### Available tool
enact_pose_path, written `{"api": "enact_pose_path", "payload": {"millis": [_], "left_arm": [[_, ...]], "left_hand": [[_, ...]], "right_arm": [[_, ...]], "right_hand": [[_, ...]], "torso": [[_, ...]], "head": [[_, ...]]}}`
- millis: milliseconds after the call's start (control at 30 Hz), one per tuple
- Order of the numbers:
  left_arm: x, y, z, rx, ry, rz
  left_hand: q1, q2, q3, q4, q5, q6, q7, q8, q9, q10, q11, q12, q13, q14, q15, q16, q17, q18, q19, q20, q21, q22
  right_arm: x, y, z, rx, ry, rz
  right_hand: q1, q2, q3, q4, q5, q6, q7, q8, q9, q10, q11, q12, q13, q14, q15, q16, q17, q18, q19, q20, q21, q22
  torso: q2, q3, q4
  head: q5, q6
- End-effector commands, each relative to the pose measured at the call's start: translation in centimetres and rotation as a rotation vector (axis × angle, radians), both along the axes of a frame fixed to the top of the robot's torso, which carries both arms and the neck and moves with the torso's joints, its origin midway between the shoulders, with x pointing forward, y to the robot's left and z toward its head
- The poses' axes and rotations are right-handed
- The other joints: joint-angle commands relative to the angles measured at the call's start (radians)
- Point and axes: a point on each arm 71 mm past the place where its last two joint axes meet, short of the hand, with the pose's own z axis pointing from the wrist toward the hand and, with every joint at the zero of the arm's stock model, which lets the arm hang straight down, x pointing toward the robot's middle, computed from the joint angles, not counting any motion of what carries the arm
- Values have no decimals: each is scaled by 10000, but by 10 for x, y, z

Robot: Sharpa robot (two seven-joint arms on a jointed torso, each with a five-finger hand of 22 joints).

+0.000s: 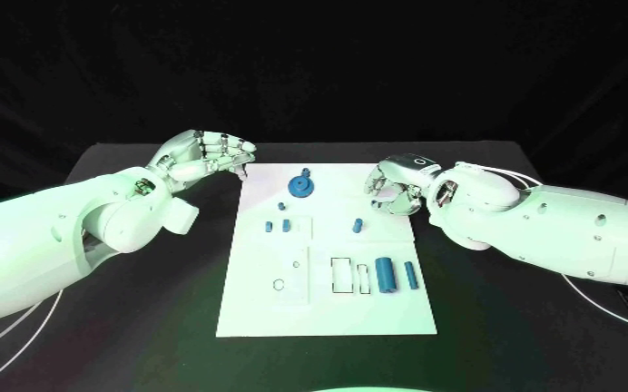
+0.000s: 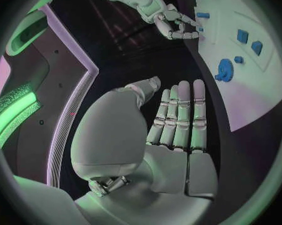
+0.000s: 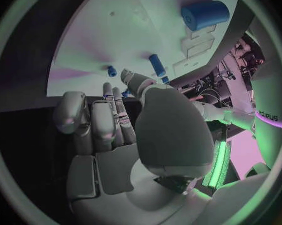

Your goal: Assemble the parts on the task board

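I see the white board (image 1: pixel 328 256) mid-table, with a blue gear (image 1: pixel 302 186) near its far end, small blue pegs (image 1: pixel 276 225) and a cylinder (image 1: pixel 385 273) lying on it. My left hand (image 1: pixel 203 156) and right hand (image 1: pixel 397 185) flank it, both empty; the left's fingers are straight, the right's look loosely curled, I think.

White task board (image 1: pixel 262 306) on black table (image 1: pixel 144 338); parts blue, e.g. gear (image 1: pixel 302 187), cylinder (image 1: pixel 385 273). Silver hands (image 1: pixel 207 156), white arms.

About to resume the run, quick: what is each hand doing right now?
Left hand: open, holds nothing, beside the task board.
Right hand: open, fingers curled over the board's edge, nothing in it.
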Motion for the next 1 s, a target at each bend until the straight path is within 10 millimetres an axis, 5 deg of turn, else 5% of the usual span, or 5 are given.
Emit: {"api": "enact_pose_path", "payload": {"millis": [33,600,767,1000], "left_arm": [[0,0,2,-265,-116,134],[1,3,1,-154,-47,325],[1,4,0,-66,84,373],[2,5,-1,-9,152,401]], "left_hand": [[130,72,-66,-33,-18,13,49,4,7,-55,-9,-13,-26,108,-17,-58,-25,111,113,-11,-75,-22],[199,128,-105,-53,-33,49,62,15,10,-17,-12,7,-43,259,-37,-58,-49,114,260,-45,-72,-38],[227,194,-99,-47,-33,65,64,19,10,-4,-16,12,-52,292,-44,-75,-66,113,303,-59,-76,-45],[256,213,-98,-61,-35,75,64,22,11,-8,-18,9,-59,303,-48,-87,-75,112,321,-67,-77,-47]], "right_arm": [[0,1,-6,-344,235,57],[4,3,-12,-427,275,-129],[4,4,-13,-518,368,-122],[4,3,-14,-904,337,-136]], "right_hand": [[56,64,60,39,-80,24,-43,11,14,81,9,53,12,263,55,106,94,-171,58,7,98,102],[323,395,640,126,-211,226,-59,145,105,341,-31,82,25,302,20,473,347,-245,194,4,550,494],[568,598,1014,-34,-321,381,-100,280,200,655,-111,175,94,276,-44,514,308,-249,192,-48,627,583],[756,532,1170,-361,-302,500,-141,416,307,943,-197,251,199,286,-119,634,383,-310,294,-105,966,864]], "torso": [[6,15,3],[7,15,0],[2,17,-13],[-11,19,-16]], "head": [[22,-18],[51,-92],[60,-129],[62,-173]]}}
